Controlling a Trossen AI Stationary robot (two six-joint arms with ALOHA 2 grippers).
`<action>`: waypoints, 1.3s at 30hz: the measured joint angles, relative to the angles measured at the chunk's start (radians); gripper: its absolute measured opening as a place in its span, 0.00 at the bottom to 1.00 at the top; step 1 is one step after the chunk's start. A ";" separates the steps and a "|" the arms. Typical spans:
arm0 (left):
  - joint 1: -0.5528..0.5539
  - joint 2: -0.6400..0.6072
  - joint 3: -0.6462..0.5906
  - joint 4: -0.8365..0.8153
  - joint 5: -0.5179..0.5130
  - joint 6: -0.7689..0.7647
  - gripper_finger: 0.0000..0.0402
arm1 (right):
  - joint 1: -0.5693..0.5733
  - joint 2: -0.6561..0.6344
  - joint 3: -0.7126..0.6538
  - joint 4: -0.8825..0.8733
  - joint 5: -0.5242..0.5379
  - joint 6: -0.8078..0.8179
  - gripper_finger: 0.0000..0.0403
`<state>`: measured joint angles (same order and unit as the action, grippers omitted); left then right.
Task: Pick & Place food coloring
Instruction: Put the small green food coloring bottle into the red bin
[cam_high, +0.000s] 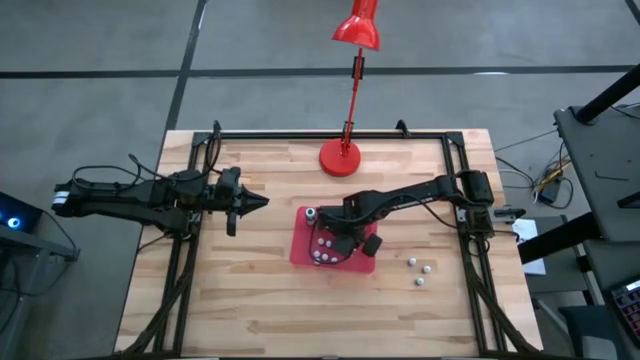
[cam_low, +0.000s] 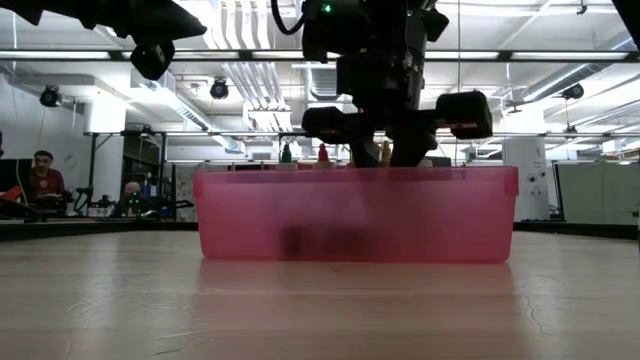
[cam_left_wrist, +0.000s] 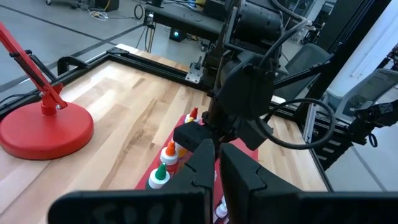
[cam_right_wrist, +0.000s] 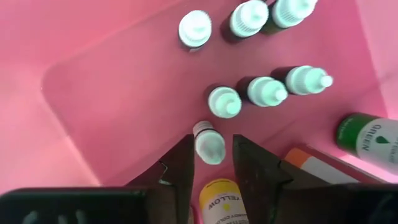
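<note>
Left claw (cam_high: 262, 202), pressed together, parked over bare wood of the table (cam_high: 230, 300) well apart from the work, presumably waiting. Red desk lamp (cam_high: 342, 157), standing on its base at the table's far edge. Red tray (cam_high: 303, 246), mid-table, holding the food coloring (cam_right_wrist: 255, 90): small white-capped bottles upright in loose rows, likely so caps stay reachable from above. Right claw (cam_right_wrist: 210, 163), lowered into the tray, fingers spread either side of one bottle (cam_right_wrist: 209, 142) without visibly touching it; whether gripping or letting go cannot be told. Labelled yellow bottle (cam_right_wrist: 220, 198) and green bottle (cam_right_wrist: 367, 134) stand upright alongside. Three loose bottles (cam_high: 420, 270), on wood right of the tray, seemingly awaiting transfer.
</note>
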<state>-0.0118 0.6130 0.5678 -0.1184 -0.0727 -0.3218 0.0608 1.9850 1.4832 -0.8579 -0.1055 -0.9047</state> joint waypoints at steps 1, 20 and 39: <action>0.000 0.000 0.000 0.000 0.000 0.000 0.00 | 0.000 0.000 0.004 -0.001 0.000 0.003 0.26; 0.000 0.000 0.000 0.000 0.000 0.000 0.00 | 0.053 -0.027 0.085 -0.053 -0.001 0.183 0.32; 0.000 0.000 0.000 0.000 0.000 0.007 0.00 | 0.114 -0.040 0.117 -0.309 -0.106 0.667 0.30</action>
<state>-0.0120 0.6128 0.5678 -0.1188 -0.0723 -0.3145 0.1746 1.9451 1.5998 -1.1665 -0.2113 -0.2380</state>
